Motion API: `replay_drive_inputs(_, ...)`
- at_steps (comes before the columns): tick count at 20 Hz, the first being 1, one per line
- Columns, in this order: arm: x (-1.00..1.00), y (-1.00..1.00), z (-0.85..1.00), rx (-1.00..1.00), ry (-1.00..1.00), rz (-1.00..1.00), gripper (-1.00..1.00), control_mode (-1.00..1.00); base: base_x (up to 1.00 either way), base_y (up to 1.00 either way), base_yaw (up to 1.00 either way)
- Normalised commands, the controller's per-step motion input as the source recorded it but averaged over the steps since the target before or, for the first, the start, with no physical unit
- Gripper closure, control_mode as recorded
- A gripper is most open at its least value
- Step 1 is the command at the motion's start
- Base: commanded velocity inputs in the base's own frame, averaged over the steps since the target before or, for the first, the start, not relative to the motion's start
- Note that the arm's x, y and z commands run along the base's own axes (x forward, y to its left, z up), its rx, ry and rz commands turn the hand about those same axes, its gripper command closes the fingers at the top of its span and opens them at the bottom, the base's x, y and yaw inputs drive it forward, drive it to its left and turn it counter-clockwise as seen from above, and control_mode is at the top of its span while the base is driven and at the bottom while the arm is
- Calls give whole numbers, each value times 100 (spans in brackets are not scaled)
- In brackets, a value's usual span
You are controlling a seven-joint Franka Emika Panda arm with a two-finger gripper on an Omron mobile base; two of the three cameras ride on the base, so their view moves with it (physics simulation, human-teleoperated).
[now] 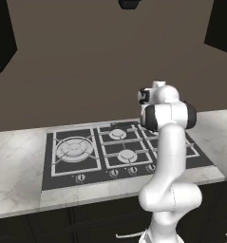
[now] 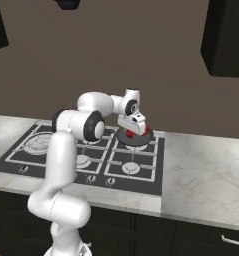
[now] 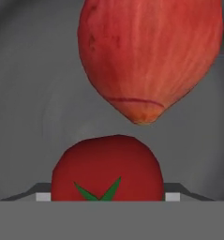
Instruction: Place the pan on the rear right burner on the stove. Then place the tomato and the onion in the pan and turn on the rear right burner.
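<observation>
Left base view: stove point(image 1: 67, 163) set in marble counter point(image 1: 15, 161), arm blocking its right side. Right base view: tool point(image 2: 135, 131) low over pan point(image 2: 136, 137) sitting on rear right burner of stove point(image 2: 116, 165), red shapes just under tool. Hand view: onion point(image 3: 148, 56) and tomato point(image 3: 106, 171) lying in pan point(image 3: 33, 117), tomato sitting between spread, unclenched tips, contact unclear.
</observation>
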Motion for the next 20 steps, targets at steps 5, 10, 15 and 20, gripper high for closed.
replay_drive_inputs(5,-21,0,30,-2,-7,0,-100,-100,0,0,0)
replay_drive_inputs(10,-3,3,41,0,-8,0,-100,-100,0,0,0)
replay_drive_inputs(15,-51,12,77,0,-13,0,-100,-100,0,0,0)
replay_drive_inputs(20,-53,10,62,0,-2,0,-100,-100,0,0,0)
